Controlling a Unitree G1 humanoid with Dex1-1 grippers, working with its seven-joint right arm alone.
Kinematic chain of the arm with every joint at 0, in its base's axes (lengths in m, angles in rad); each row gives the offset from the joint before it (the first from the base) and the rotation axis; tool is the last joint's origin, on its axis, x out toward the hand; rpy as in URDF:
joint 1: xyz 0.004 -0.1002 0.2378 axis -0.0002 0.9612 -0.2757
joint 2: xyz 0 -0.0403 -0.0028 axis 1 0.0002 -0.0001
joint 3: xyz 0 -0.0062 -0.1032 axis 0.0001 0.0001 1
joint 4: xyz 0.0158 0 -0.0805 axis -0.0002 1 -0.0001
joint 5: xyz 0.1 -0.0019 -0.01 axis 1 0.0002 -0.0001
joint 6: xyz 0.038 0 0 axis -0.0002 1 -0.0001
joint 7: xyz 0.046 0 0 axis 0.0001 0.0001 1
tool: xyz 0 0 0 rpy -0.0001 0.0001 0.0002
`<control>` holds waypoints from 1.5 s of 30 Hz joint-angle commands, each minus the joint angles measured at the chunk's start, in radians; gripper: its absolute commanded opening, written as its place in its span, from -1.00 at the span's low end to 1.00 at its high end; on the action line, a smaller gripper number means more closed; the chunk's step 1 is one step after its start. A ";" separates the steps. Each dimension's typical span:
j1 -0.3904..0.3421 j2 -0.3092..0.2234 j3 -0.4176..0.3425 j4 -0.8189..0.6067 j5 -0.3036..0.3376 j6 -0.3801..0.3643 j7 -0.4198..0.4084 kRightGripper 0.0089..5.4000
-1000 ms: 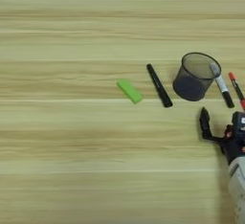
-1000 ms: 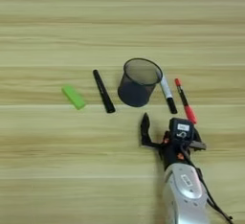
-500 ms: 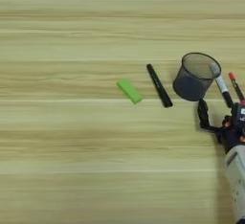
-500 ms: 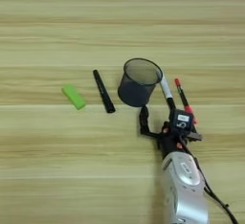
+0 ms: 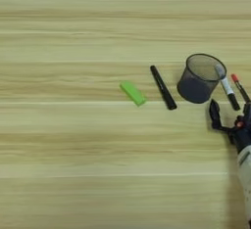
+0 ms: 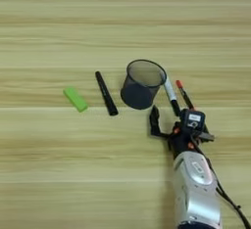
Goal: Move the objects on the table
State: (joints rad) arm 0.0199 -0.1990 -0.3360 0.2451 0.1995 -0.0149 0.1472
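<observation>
The silver forearm reaches up from the bottom edge, and the gripper sits just below the white marker. One black finger stands out to the left; the other shows to the right of the wrist camera, so they are wide apart. The white marker's capped end lies right by the fingers, beside a thin red-tipped pen. The mesh cup stands just left of the marker's far end. Further left on the worktop lie the black marker and a green block. This looks like an approach to the white marker; next the fingers must straddle it without catching the pen or cup.
</observation>
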 commanded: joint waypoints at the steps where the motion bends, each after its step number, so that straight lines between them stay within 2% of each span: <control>1: -0.036 -0.038 -0.008 0.029 0.008 0.002 0.016 0.99; 22: -0.113 -0.094 0.002 0.154 0.007 -0.013 0.084 0.99; 45: -0.111 -0.107 0.018 0.170 0.006 -0.009 0.112 0.02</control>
State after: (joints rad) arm -0.0827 -0.2914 -0.3235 0.4197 0.2069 -0.0346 0.2588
